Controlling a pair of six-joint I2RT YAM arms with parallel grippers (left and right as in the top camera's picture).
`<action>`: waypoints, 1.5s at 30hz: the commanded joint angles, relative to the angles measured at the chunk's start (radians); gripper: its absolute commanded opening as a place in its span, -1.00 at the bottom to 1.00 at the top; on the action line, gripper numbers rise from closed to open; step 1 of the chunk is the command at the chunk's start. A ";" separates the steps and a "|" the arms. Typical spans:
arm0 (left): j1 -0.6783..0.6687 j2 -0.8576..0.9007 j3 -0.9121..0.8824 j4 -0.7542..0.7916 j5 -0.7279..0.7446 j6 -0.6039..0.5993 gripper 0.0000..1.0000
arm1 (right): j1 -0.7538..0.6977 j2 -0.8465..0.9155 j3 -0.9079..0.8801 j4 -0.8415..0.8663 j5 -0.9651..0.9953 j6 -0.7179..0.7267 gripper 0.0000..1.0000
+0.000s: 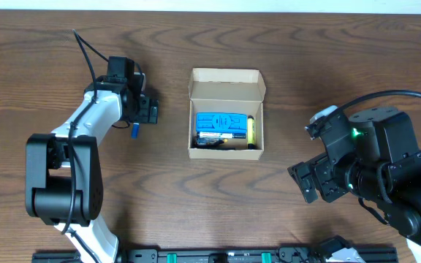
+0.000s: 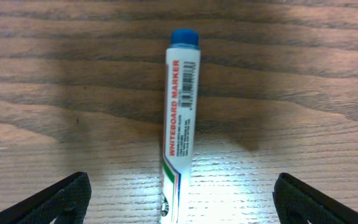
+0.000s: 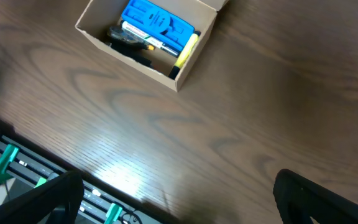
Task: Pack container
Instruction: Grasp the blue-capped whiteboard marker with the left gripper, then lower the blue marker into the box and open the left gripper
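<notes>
Over on the left, the left arm [image 1: 86, 131] reaches across the wooden table [image 1: 35, 44], with the left gripper [image 1: 143, 111] held low over a whiteboard marker [image 1: 134, 131]. From above you only catch the marker's blue end poking out past the gripper; the rest is hidden under it. The left wrist camera shows far more. The marker [image 2: 180, 124] lies flat on the wood, blue cap [image 2: 184, 38] pointing away and red lettering running down its white barrel. The two fingers [image 2: 55, 202] stand wide apart on either side of it, neither one touching it.

In the middle of the table sits the container [image 1: 225, 150], the tan cardboard box, well apart from the marker, with its flap lid [image 1: 225, 77] folded back on the far side. Inside there's a blue whiteboard eraser, a yellow pen [image 1: 251, 130] along the right wall, and some darker bits along the near edge that I can't make out from above. The right wrist camera looks at the box [image 3: 123, 53] from a slant and shows a white pen [image 3: 143, 36] lying against the eraser.

On the right, the right arm [image 1: 375, 157] hangs back, well clear of the box. The right gripper [image 3: 179, 180] is spread wide with bare table between its fingers, holding nothing. That camera also picks up a black rail with green clips [image 3: 5, 162] at the table's near edge.
</notes>
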 commanded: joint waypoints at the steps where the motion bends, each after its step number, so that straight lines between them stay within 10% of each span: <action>1: 0.007 0.025 0.011 0.005 0.021 0.008 0.89 | -0.009 0.000 0.012 0.000 0.002 0.017 0.98; 11: 0.008 0.066 0.011 0.010 0.051 0.008 0.82 | -0.009 0.000 0.012 0.000 0.002 0.017 0.99; 29: 0.007 0.077 0.011 -0.029 -0.023 -0.003 -0.88 | -0.009 0.000 0.012 0.000 0.002 0.017 0.98; 45: -0.084 -0.195 0.132 -0.203 0.151 0.083 -0.89 | -0.009 0.000 0.012 0.000 0.002 0.016 0.98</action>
